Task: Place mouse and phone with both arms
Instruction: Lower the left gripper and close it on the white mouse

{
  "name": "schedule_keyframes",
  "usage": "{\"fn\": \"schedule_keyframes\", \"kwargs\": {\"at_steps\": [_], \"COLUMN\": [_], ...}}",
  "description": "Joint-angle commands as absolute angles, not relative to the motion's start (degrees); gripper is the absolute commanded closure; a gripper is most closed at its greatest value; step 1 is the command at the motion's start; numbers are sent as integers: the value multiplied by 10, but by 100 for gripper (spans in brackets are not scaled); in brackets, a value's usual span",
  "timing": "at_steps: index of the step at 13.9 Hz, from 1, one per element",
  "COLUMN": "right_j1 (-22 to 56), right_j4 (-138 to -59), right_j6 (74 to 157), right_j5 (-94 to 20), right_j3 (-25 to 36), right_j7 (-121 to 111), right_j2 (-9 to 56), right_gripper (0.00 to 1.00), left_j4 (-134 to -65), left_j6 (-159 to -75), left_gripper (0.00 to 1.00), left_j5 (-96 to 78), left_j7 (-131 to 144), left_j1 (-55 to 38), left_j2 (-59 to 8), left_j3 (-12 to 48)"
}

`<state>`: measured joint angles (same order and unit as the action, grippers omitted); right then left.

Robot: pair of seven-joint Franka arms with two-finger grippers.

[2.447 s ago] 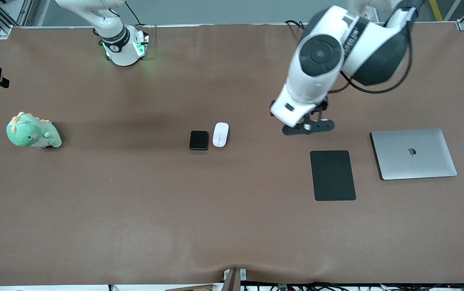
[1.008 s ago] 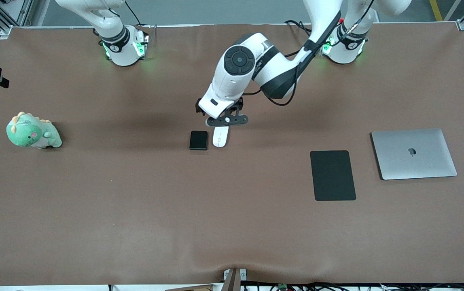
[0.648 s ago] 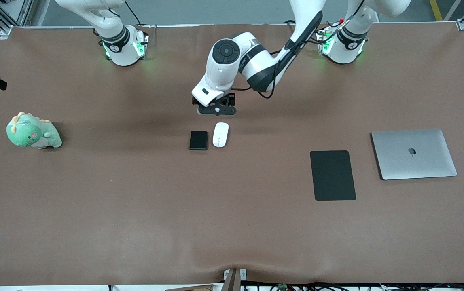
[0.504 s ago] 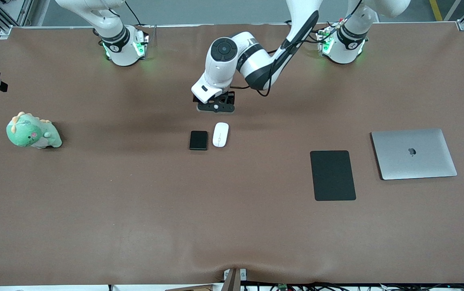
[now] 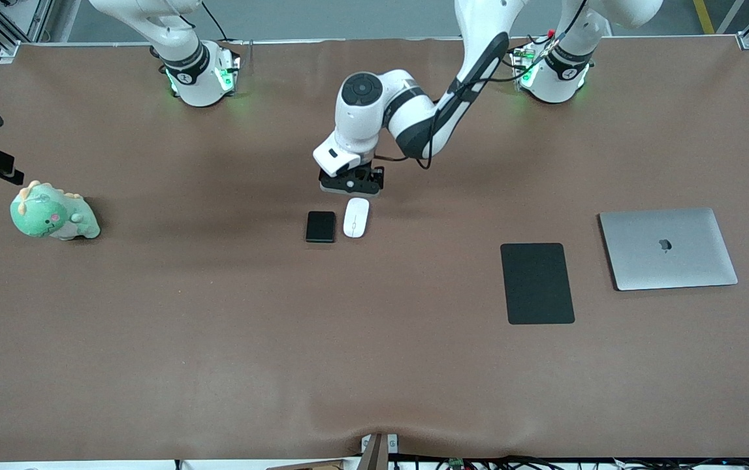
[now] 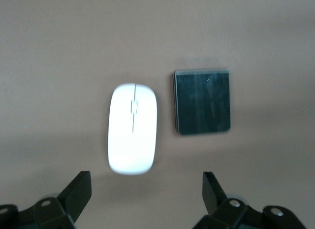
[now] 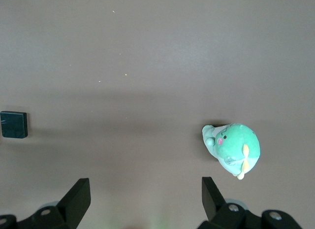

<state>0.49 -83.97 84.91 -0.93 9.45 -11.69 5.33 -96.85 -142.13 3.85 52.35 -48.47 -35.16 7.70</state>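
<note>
Front view, apple logo on laptop

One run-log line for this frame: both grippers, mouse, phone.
left gripper: open, over table just above mouse | right gripper: open, moving | mouse: on table, untouched | phone: beside mouse, untouched

Layout about the mouse: phone just beside it, toward the right arm's end; toy well apart at that same end; pad and, past it, laptop toward the left arm's end.
</note>
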Motion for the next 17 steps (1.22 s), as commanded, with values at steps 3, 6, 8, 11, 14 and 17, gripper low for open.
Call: {"fn": "schedule_keyframes", "kwargs": {"at_steps": [3, 6, 8, 11, 14, 17], "right_j1": [-6, -5, -4, -3, -5, 3], "right_j4": [-838, -840, -839, -839, -839, -840], "right_j6": [868, 904, 909, 931, 939, 940], "right_j5": [-4, -7, -6, -7, -15, -17], "right_j3": [89, 89, 88, 87, 86, 83], "right_j7": [-127, -127, -127, -127, -127, -120], "right_j2": [85, 98, 120, 152, 189, 191], "right_gripper": [0, 0, 0, 0, 0, 0], "left_j4": [-899, -899, -899, -899, -896, -880], "left_j6": [-1439, -1439, -1439, -1439, -1439, -1439], "left_gripper": [0, 0, 0, 0, 0, 0], "left_j5": [108, 127, 135, 142, 139, 139], "left_j7": [526, 525, 520, 521, 530, 534], "left_j1": [-471, -471, -472, -475, -478, -483], "left_j2": [-426, -442, -449, -462, -473, -485], "left_j3": [74, 74, 74, 74, 74, 74]}}
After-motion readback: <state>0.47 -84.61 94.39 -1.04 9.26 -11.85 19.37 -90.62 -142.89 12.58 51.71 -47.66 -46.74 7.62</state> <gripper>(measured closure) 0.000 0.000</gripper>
